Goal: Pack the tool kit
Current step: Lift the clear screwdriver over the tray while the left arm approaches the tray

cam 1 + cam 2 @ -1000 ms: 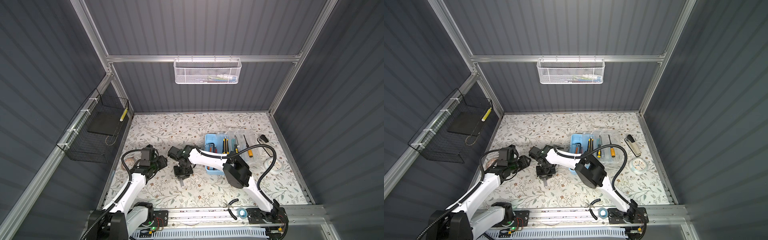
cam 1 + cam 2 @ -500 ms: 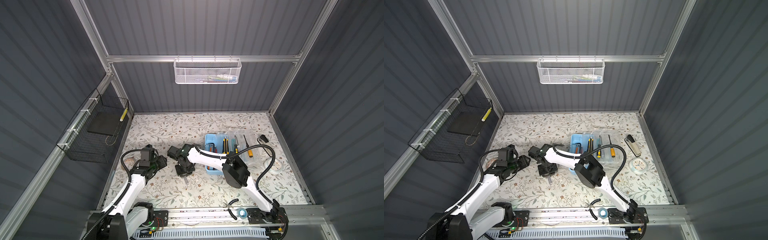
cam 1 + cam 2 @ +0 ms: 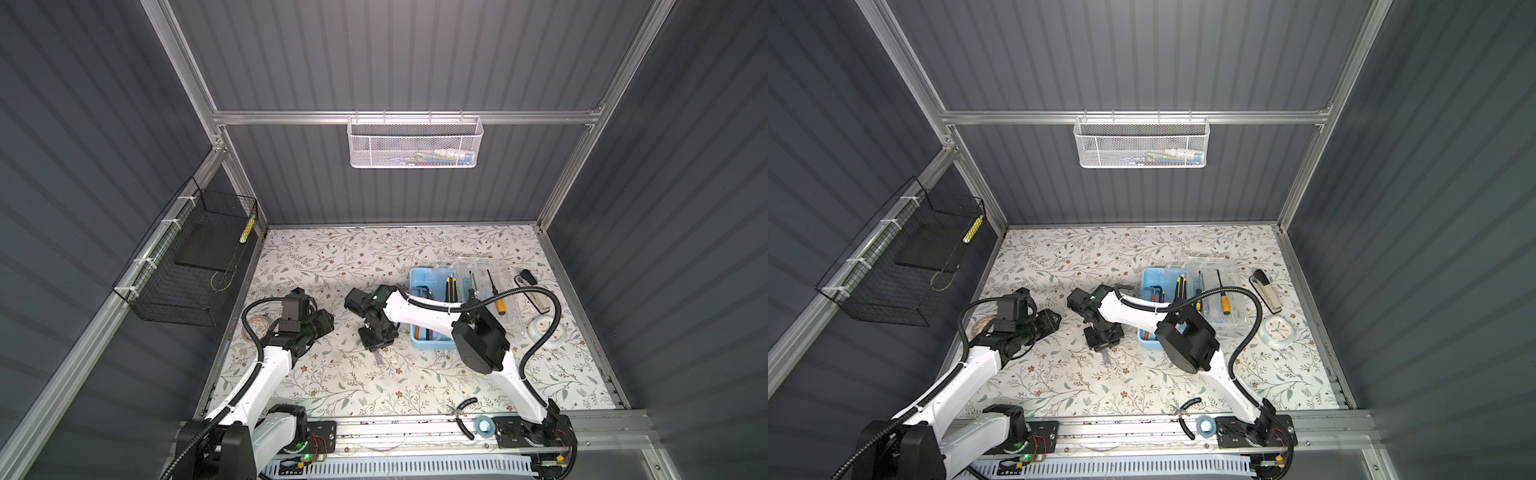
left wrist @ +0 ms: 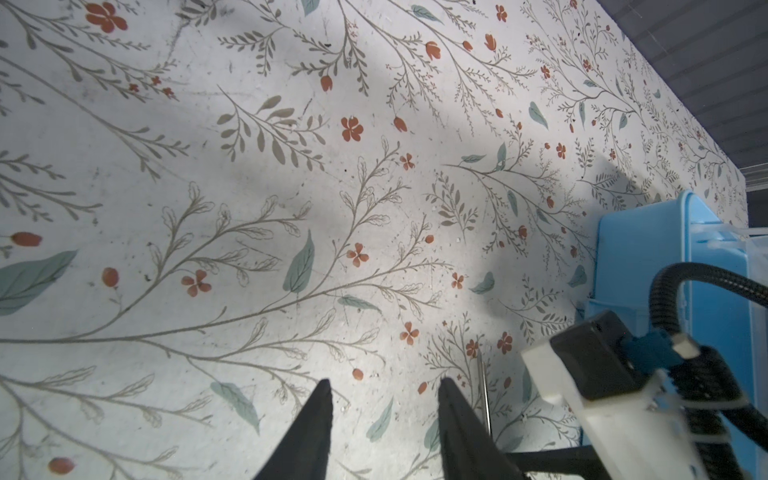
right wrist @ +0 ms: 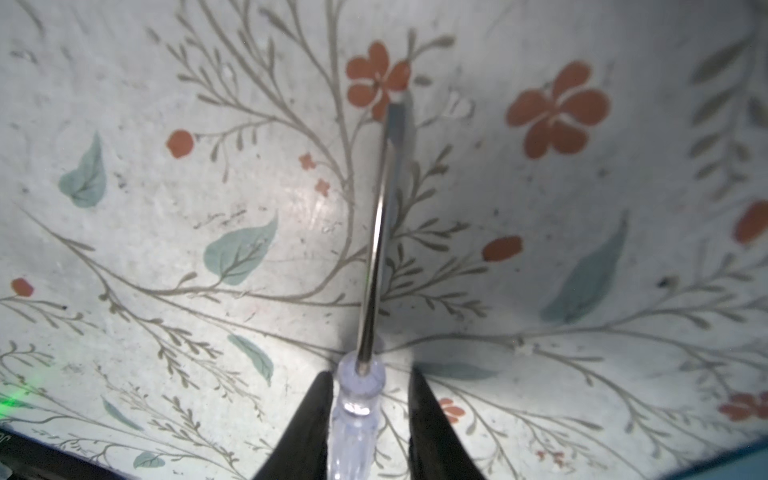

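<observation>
The right fingers (image 5: 309, 436) stood apart on either side of a clear-handled screwdriver (image 5: 374, 270). One finger lay against the see-through handle and a narrow gap showed at the other, so they were not clamped on it. The metal shaft ran straight out from between them over the flowered table (image 5: 166, 232), ending by a red blossom. In both top views this arm reached across the middle and pointed down at the table just left of the tool kit's light-blue box (image 3: 430, 344).

The left fingers (image 4: 309, 436) were parted too, with nothing between them, low over bare table. The blue wall of the box and part of the right arm showed in that wrist view.

The box sat right of the table's middle. Its clear lid (image 3: 494, 270) lay open flat along its right side. Yellow-and-black tools (image 3: 451, 286) lay inside the box, and an orange-handled screwdriver (image 3: 500, 305) rested on the lid. A round white clock (image 3: 546, 330) lay on the table just right of the lid.
</observation>
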Available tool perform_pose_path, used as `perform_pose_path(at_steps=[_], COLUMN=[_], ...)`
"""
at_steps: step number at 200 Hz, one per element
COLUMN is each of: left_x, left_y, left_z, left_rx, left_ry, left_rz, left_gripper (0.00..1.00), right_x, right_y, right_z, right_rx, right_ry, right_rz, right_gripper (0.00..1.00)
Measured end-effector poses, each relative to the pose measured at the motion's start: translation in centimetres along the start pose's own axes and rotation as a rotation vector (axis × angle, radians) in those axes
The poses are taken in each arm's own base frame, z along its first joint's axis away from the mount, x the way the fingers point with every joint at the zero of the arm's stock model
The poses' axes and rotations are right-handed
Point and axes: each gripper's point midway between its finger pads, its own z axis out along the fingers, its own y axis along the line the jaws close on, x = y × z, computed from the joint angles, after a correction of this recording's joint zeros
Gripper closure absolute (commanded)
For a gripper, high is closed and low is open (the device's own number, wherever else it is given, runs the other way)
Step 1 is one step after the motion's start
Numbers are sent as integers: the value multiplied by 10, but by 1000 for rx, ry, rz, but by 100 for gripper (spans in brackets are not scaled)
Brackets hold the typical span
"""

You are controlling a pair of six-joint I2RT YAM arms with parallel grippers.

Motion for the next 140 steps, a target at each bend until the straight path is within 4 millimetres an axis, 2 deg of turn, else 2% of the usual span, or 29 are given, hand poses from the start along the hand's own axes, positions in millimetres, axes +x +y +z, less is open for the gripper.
perform_pose_path(at_steps=[41,140], left_x=[1,5], left_y=[1,4], left_z=[2,8], left_rx=[-6,-19], left_ry=[7,30], left_rz=[-1,-5], left_gripper=[57,57], right_x=[11,12], right_y=[-1,-3], right_z=[0,1], right_rx=[8,26], right_ry=[2,-3], right_rz=[-19,-32], right_gripper=[66,76])
